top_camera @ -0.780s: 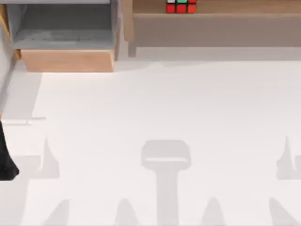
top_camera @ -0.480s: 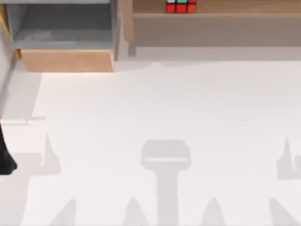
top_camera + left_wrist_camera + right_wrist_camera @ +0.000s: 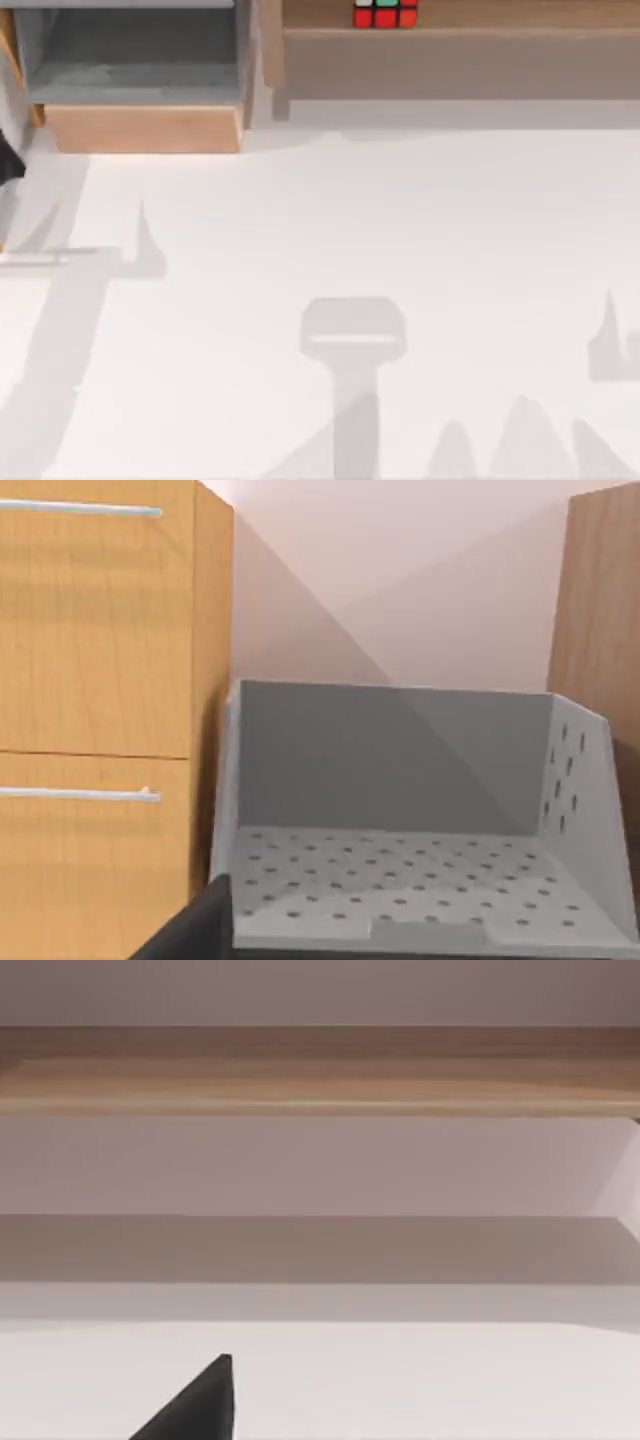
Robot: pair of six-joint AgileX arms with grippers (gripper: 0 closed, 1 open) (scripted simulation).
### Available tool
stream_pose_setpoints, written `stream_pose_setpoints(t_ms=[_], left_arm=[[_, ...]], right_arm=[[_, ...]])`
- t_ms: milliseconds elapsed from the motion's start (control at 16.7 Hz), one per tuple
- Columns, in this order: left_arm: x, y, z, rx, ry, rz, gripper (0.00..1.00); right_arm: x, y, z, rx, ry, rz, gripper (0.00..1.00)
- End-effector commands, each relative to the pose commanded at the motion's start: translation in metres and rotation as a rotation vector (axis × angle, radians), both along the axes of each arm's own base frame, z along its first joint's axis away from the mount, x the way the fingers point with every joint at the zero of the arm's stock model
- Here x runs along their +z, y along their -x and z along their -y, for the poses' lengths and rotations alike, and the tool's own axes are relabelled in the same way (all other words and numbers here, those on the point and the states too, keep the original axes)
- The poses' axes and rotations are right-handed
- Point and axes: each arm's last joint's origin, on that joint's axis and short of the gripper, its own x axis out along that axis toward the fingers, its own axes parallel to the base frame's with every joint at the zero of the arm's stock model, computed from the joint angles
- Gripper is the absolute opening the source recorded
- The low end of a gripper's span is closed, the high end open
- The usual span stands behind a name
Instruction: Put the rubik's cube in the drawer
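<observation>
Sitting on the shelf at twelve o'clock, the cube lies right of the open drawer; whether either gripper is open cannot be told.

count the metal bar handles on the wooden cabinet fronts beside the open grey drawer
2. In the left wrist view, one thin metal bar handle sits on the upper wooden cabinet front, the other handle on the front below it. The picture's edge may hide more.
</observation>
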Motion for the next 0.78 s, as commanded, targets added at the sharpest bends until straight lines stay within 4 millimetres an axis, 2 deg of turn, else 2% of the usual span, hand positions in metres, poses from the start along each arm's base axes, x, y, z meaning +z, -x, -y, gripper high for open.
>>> stream_pose_setpoints(t_ms=[240, 420, 600, 780], left_arm=[[0.048, -0.06, 0.033, -0.025, 0.046, 0.066, 1.0], [0.06, -0.113, 0.074, -0.036, 0.077, 0.08, 1.0], [0.049, -0.161, 0.126, -0.037, 0.094, 0.061, 1.0], [0.018, -0.196, 0.182, -0.031, 0.089, 0.017, 1.0]], right_arm=[[0.0, 0.0, 0.0, 0.0, 0.0, 0.0, 1.0], [0.0, 0.0, 0.0, 0.0, 0.0, 0.0, 1.0], [0.0, 0.0, 0.0, 0.0, 0.0, 0.0, 1.0], [0.0, 0.0, 0.0, 0.0, 0.0, 0.0, 1.0]])
